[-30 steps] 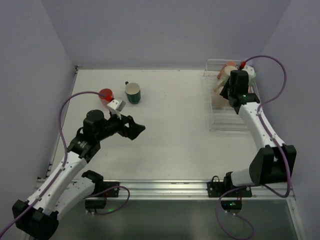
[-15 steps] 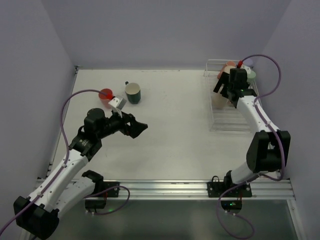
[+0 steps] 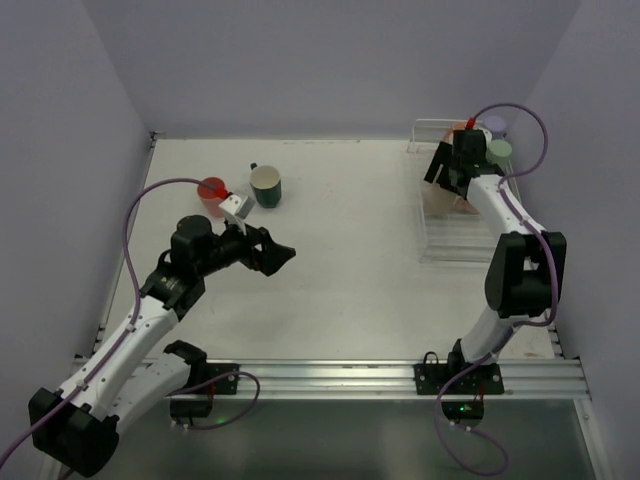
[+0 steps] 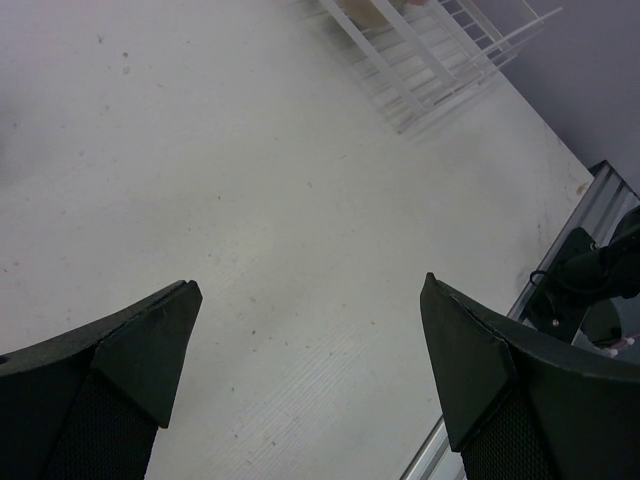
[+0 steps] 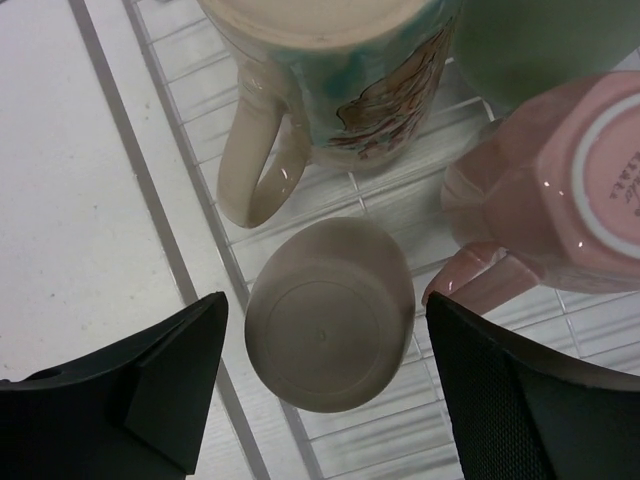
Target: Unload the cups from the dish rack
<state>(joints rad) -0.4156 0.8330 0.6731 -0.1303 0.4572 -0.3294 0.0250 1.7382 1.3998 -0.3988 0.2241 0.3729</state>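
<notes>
In the right wrist view a tan cup (image 5: 330, 315) stands upside down on the white dish rack (image 5: 395, 440). My right gripper (image 5: 326, 300) is open, one finger on each side of it with a gap both ways. Behind it are a cream mug (image 5: 340, 80), a pink mug (image 5: 555, 190) and a light green cup (image 5: 540, 40). From above, my right gripper (image 3: 446, 172) hangs over the back of the dish rack (image 3: 460, 240). A red cup (image 3: 211, 190) and a dark green mug (image 3: 266, 185) stand on the table at the back left. My left gripper (image 3: 278, 255) is open and empty.
A lavender cup (image 3: 495, 125) and the light green cup (image 3: 499, 150) sit at the rack's far right corner. The left wrist view shows bare table between my left gripper's (image 4: 309, 288) fingers and the rack (image 4: 420, 60) far off. Purple walls enclose the table.
My right gripper has moved down over the rack and gone from shut to open around the tan cup. The left arm has barely shifted.
</notes>
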